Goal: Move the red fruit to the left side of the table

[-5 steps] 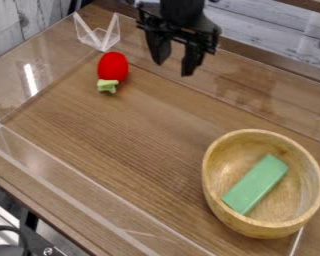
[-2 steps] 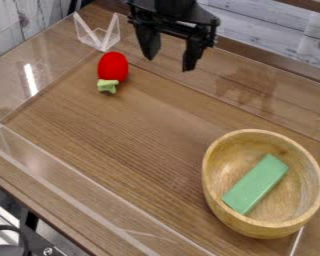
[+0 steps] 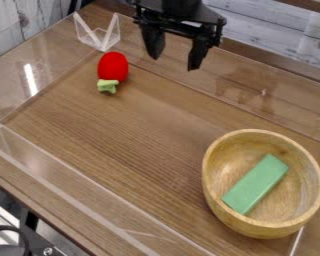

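Looking down from the one camera view, the arm has barely changed: its jaws, which a second ago were already spread open, still stand spread wide and empty, and the gripper [image 3: 175, 57] hangs over the far middle of the worktop [image 3: 123, 140]. It holds nothing. The red fruit [image 3: 112, 70] lies on the far left part of the worktop, its green stem pointing toward the near side, and it sits in the same spot as a second ago. The gripper is near it on its right but clearly apart, not touching.

For the task, that reads to me as a grasp not yet made: the fruit rests on the left side with the jaws off it, so the move looks hardly begun.

As for containers, the round wooden bowl [image 3: 224, 150] sits at the near right corner, well apart from the fruit. Inside it lies a flat green block [image 3: 256, 183], slanted across the bottom. Nothing else is in the bowl, and neither has shifted.
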`<state>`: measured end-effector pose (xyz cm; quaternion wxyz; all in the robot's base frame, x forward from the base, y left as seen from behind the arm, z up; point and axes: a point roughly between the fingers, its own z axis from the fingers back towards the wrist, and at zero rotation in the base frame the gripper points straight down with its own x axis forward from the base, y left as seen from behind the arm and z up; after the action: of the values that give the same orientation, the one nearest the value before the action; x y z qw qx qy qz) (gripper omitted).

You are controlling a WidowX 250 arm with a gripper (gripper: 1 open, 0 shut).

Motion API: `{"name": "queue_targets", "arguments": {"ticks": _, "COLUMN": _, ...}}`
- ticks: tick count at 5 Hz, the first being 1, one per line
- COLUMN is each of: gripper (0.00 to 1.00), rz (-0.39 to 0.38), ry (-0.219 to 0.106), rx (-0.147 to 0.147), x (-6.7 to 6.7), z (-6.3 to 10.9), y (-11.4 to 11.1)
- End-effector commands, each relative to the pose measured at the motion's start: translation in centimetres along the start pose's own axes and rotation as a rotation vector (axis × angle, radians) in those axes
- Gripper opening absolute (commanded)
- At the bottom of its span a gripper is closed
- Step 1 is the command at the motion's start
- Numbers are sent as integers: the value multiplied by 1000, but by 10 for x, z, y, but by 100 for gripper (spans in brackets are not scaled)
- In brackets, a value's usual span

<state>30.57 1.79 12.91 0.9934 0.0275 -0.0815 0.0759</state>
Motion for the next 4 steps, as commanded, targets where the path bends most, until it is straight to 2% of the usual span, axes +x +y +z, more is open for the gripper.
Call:
{"name": "queue_targets", "arguments": {"ticks": 1, "gripper": 100, "rz": -35, "ry": -51, "rx": -2, "x": 9, "z": 5, "y": 4}}
{"name": "queue_targets", "arguments": {"ticks": 3, "gripper": 100, "rz": -89, "ry": -54, "rx": -7, "x": 6, "z": -4, "y": 10}}
{"name": "queue_targets", "arguments": {"ticks": 4, "gripper": 100, "rz": -117, "ry": -65, "rx": -19, "x": 5, "z": -1, "y": 8}}
